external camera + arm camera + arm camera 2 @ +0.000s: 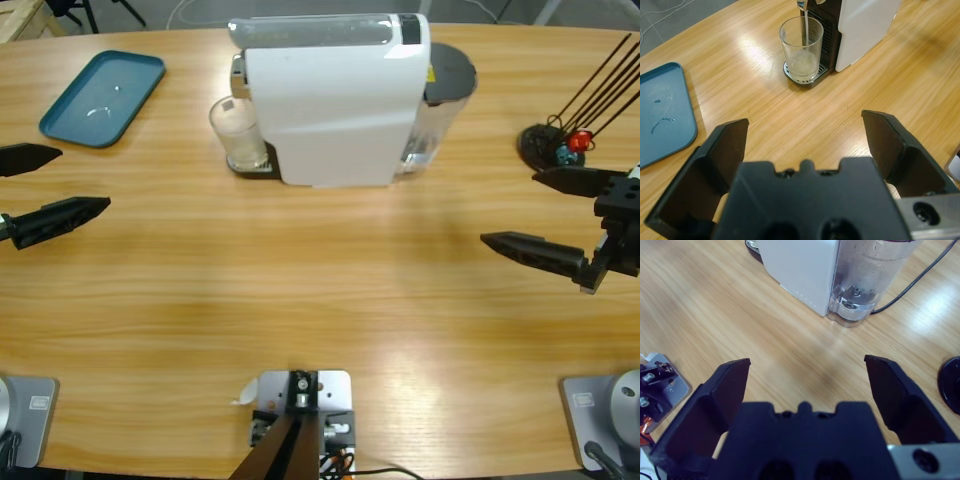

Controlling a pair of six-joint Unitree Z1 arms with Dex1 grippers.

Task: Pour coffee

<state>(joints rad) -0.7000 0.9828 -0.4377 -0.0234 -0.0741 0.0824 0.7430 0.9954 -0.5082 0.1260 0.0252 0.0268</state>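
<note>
Left gripper (pixel 805 145) sitting wide, empty, facing the glass (pixel 801 49) while coffee (pixel 803 62) is dispensing from machine (pixel 335 95); next probably grasping the glass once the stream stops.

This looks like a robotics lab set up as a coffee corner. A long wooden worktop (pixel 320 300) carries a white coffee machine (pixel 330 100) near its far edge, a teal tray (pixel 100 97) at the far left corner, and a black stand with thin rods (pixel 560 140) at the right edge. Grey floor and loose cables (pixel 655 17) show beyond the worktop.
</note>
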